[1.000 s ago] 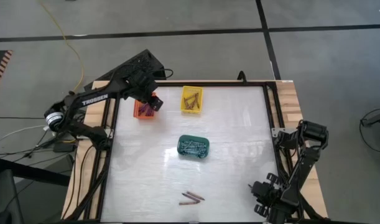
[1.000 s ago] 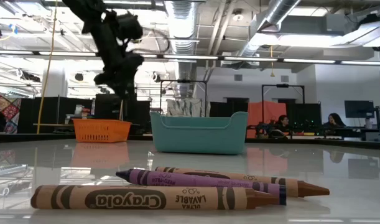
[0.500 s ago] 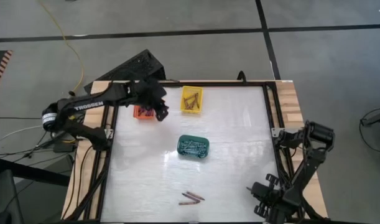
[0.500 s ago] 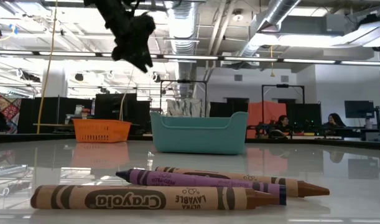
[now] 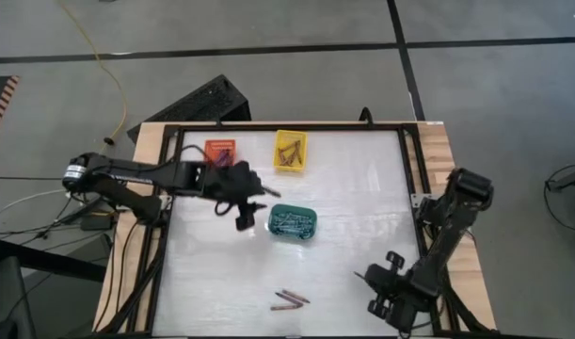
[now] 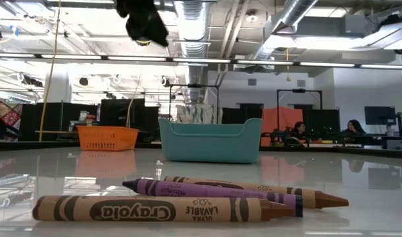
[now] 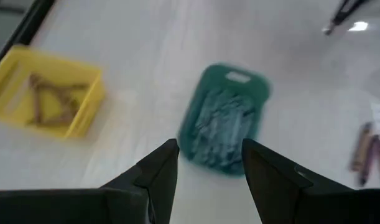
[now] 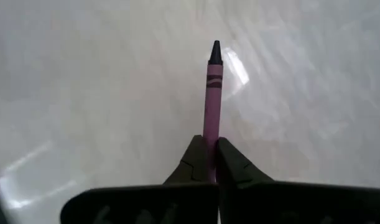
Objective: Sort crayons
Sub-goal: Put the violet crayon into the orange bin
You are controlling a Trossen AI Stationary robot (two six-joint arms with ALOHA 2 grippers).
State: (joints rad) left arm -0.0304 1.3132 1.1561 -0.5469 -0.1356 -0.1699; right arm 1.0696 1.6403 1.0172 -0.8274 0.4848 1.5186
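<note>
Right tool [image 8: 209,152] at near right table corner, fingers pressed together, pinching purple crayon [image 8: 212,93] that sticks out ahead over table [image 5: 362,217]. Left tool [image 7: 205,158] spread, empty, above table centre-left, just left of green basket [image 5: 293,222] full of crayons. Yellow basket [image 5: 289,151] with brown crayons and orange basket [image 5: 219,149] at far edge. Three loose crayons [image 5: 290,299] lie together near front edge.

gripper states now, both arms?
Left gripper: open, empty, above the table beside the green basket.
Right gripper: shut on a purple crayon, near the table's front right corner.
</note>
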